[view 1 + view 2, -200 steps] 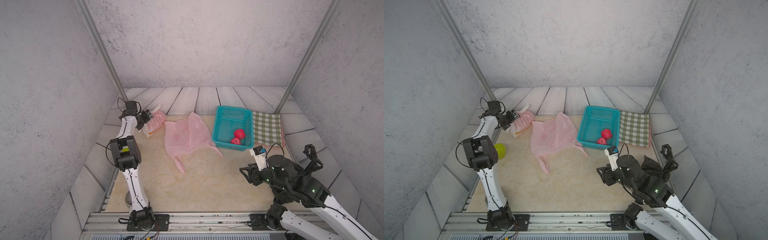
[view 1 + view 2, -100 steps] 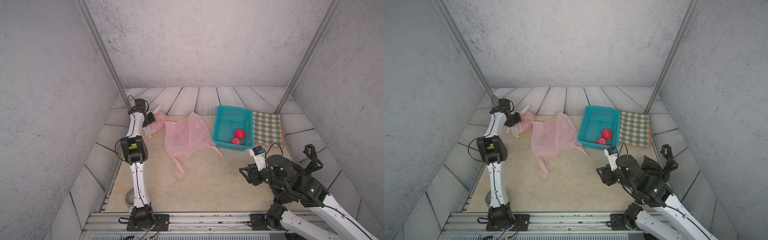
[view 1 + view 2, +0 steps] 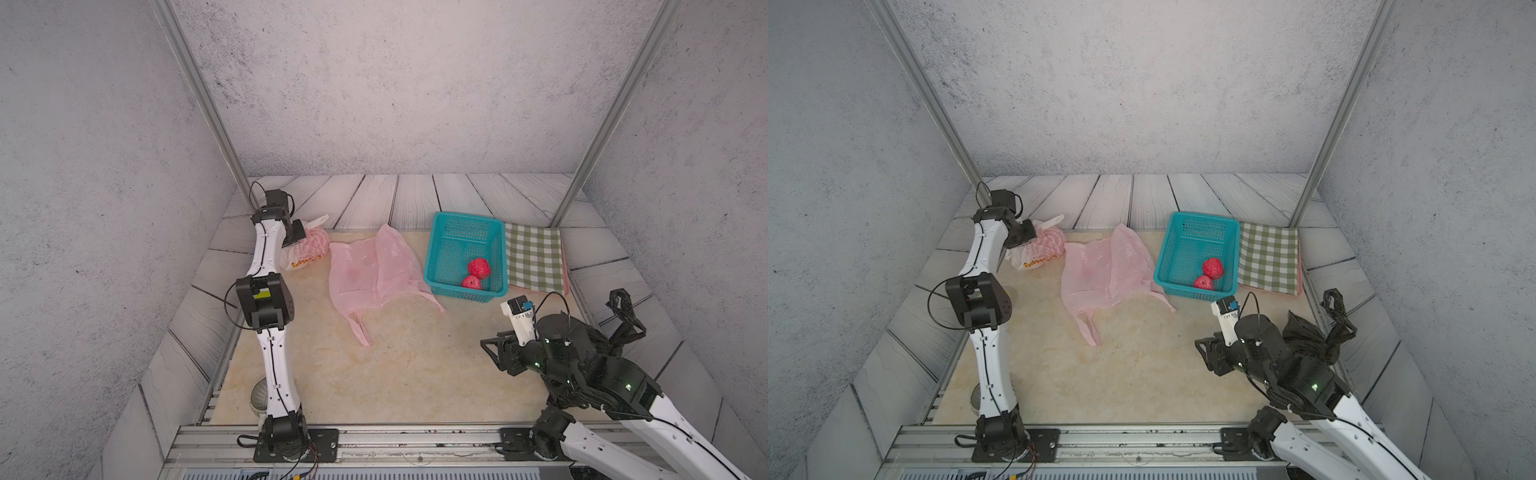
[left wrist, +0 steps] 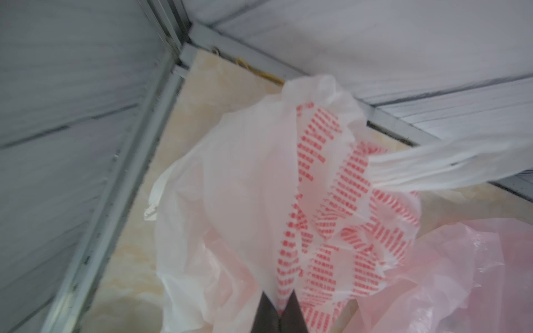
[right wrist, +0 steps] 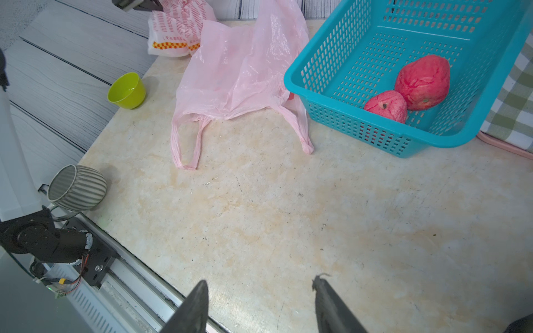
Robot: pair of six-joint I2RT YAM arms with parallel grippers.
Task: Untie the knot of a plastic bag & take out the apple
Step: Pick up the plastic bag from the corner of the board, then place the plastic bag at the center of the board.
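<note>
Only in the left wrist view, left gripper [image 4: 278,305] tips pinched on the printed bag [image 4: 248,187]; right gripper [image 5: 259,281] spread.

Both top views overlook everything; wrist cameras nearer.

The stuffed bag [image 3: 311,248] lies far left; a flat bag [image 3: 370,270] touches its right side; right of that stands the basket [image 3: 430,249], two apples [image 3: 479,267] in its near right corner; a cloth [image 3: 534,257] lies just right of the basket; a cup [image 3: 258,400] lies near left.
</note>
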